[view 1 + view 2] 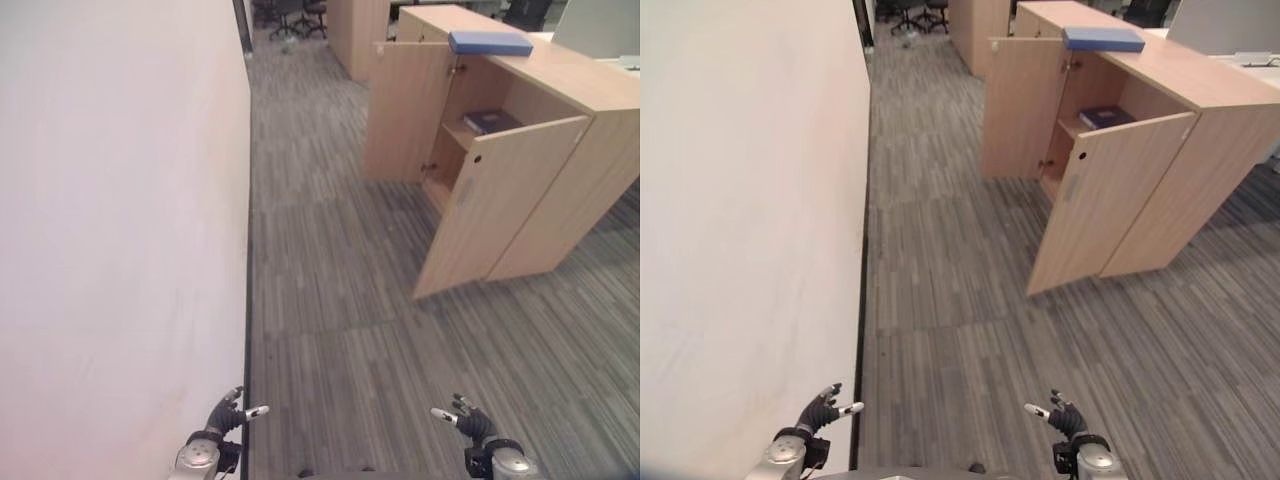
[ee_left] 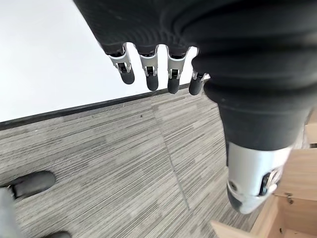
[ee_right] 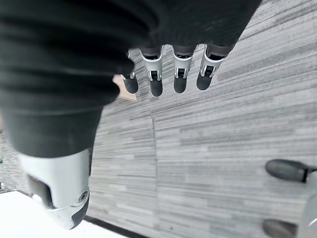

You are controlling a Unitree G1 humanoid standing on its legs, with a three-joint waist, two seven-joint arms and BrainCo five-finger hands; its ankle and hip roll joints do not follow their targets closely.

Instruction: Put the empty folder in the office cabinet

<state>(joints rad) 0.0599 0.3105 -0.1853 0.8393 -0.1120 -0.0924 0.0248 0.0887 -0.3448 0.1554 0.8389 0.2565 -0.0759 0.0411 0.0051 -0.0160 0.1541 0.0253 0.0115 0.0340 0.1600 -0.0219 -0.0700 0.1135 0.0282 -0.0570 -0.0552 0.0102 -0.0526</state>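
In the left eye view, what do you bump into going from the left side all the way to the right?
White wall → left hand → open cabinet door → right hand → blue folder on top of the cabinet.

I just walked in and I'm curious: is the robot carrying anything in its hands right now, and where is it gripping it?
Nothing is held. The left hand and right hand are both open and empty.
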